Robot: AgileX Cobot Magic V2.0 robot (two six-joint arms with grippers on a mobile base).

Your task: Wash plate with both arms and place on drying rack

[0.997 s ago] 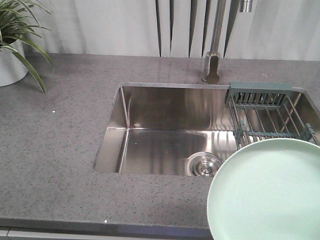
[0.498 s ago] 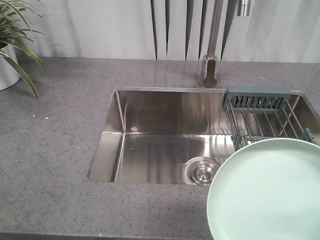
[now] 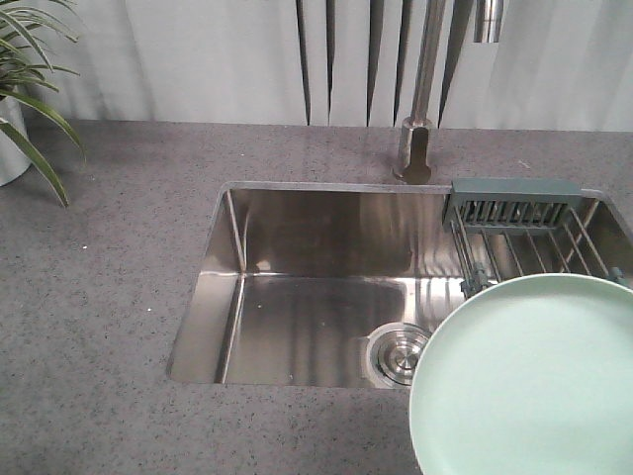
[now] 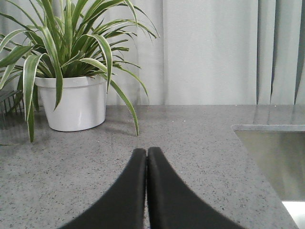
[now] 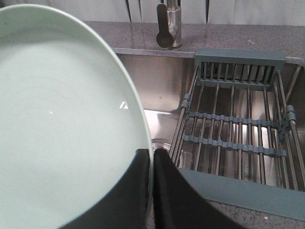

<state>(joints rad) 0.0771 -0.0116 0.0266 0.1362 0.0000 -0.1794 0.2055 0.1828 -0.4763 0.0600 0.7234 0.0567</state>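
Note:
The pale mint-green plate (image 3: 529,381) fills the lower right of the front view, held up over the sink's near right corner. In the right wrist view the plate (image 5: 62,119) covers the left side, and my right gripper (image 5: 152,155) is shut on its rim, one black finger on each face. The drying rack (image 5: 238,129) of steel rods with a grey-green caddy spans the right end of the sink (image 3: 297,297); in the front view the rack (image 3: 519,223) shows behind the plate. My left gripper (image 4: 146,152) is shut on nothing, low over the grey counter (image 4: 190,143).
A steel tap (image 3: 420,89) rises behind the sink, and a round steel drain (image 3: 396,351) sits in the basin floor. A potted plant in a white pot (image 4: 71,102) stands on the counter ahead of the left gripper; its leaves (image 3: 30,79) show at the far left.
The view has shifted, so the sink, tap and rack sit slightly lower and the plant farther left. The plate stays in the same place in the picture.

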